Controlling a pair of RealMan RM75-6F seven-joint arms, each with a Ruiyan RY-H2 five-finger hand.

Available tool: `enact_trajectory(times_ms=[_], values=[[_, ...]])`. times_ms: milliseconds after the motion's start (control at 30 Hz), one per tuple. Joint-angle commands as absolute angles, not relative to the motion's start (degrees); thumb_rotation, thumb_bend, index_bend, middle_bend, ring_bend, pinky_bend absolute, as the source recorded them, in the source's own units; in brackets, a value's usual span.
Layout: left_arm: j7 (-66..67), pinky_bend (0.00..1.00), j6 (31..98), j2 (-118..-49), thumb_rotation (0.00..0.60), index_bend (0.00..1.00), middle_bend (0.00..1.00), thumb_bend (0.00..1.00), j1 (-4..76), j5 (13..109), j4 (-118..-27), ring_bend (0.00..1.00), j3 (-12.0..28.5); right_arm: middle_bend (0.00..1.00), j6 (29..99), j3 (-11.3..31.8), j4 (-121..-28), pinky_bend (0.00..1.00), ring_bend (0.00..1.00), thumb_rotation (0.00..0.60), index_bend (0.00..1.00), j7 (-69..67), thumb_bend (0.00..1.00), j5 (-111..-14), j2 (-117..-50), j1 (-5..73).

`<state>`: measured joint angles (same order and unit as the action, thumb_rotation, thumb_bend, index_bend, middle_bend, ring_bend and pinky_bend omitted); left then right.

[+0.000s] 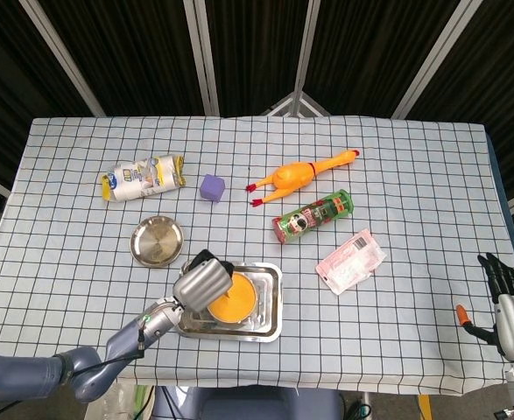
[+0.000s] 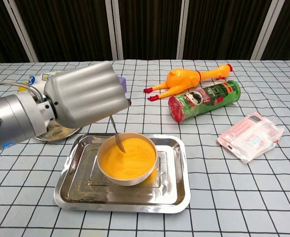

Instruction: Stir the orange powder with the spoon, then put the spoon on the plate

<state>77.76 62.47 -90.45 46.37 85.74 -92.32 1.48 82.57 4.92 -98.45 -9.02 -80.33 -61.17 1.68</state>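
Right now your left robot hand (image 2: 85, 94) is closed around the upper handle of the spoon (image 2: 117, 138), which angles down so its bowl just meets the orange powder (image 2: 130, 160) at the far-left part of the bowl (image 2: 127, 177). That bowl sits in the steel tray (image 2: 174, 190) on the checked bench (image 2: 233, 197). From above, the same hand covers the bowl's left edge. Your right robot hand (image 1: 506, 302) hangs off the far right edge of the bench, fingers spread, holding nothing.

Treat the spoon as a thin, stiff, smooth metal piece: light, but likely to twist or slip in the fingers if you press sideways into the powder. Keep the grip high on the handle as you have it. The powder is loose and looks ready to spill over the rim; some already dusts the tray. The bowl seems light enough to slide, so stir gently. The round plate (image 1: 158, 241) lies just left of the tray, largely hidden behind your hand in the chest view.
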Motion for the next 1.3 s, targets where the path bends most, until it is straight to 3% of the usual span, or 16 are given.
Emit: enact_trajectory(times_ms=[33, 200, 400, 600, 967, 1300], values=[[78.1, 0.97, 62.3, -89.8, 0.6, 0.84, 1.0, 0.66, 46.7, 86.8, -92.3, 1.0, 1.4, 0.0, 82.6, 4.9, -98.5, 0.0, 0.0, 0.6, 0.0, -9.0, 0.41, -80.4, -61.2, 1.7], [82.2, 0.97, 58.7, -87.0, 0.6, 0.84, 1.0, 0.66, 48.4, 91.2, -91.2, 1.0, -1.7, 0.0, 82.4, 4.9, -98.5, 0.0, 0.0, 0.6, 0.0, -9.0, 0.41, -80.3, -61.1, 1.7], [79.0, 0.97, 60.7, -87.6, 0.6, 0.84, 1.0, 0.66, 47.3, 90.2, -91.9, 1.0, 0.3, 0.0, 82.4, 4.9, -98.5, 0.0, 0.0, 0.6, 0.0, -9.0, 0.41, -80.3, -61.1, 1.7], [80.4, 0.97, 59.9, -87.0, 0.6, 0.84, 1.0, 0.66, 47.1, 92.1, -91.4, 1.0, -1.0, 0.0, 82.2, 4.9, -98.7, 0.0, 0.0, 0.6, 0.0, -9.1, 0.41, -80.1, -61.1, 1.8], [73.0, 0.97, 68.3, -90.9, 0.6, 0.84, 1.0, 0.65, 40.9, 82.7, -90.9, 1.0, 5.1, 0.0, 82.3, 4.9, -98.6, 0.0, 0.0, 0.6, 0.0, -9.1, 0.41, -80.1, -61.1, 1.7], [64.8, 0.97, 72.2, -89.9, 0.6, 0.83, 1.0, 0.65, 35.7, 70.4, -86.0, 1.0, 10.1, 0.0, 82.3, 4.8, -98.6, 0.0, 0.0, 0.6, 0.0, -9.0, 0.41, -80.2, -61.0, 1.7]])
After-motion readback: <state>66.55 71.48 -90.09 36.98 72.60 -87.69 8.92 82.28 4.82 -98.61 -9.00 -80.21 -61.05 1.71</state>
